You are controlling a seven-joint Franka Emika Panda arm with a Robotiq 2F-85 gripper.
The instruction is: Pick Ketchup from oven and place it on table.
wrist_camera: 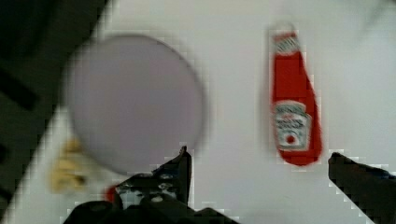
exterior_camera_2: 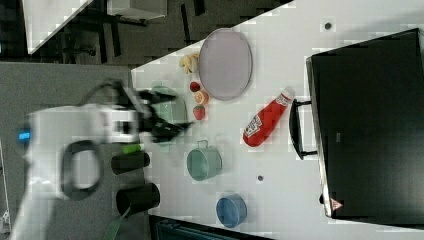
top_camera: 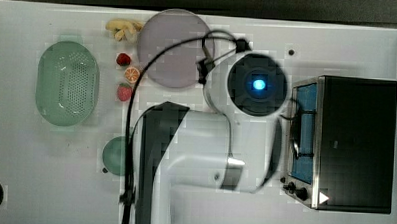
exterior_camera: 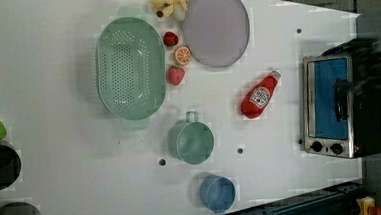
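Lying flat on table (exterior_camera: 281,147) beside oven (exterior_camera: 336,106): Ketchup (exterior_camera: 259,96), placement apparently done; gripper (wrist_camera: 259,179) released, empty; retreat next.

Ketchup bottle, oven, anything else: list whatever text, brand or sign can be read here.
Ketchup bottle: white label with dark lettering, too blurred to read.
Oven: small triangular sign at one corner of its black top, contents too small to read.
Nothing else carries legible text.
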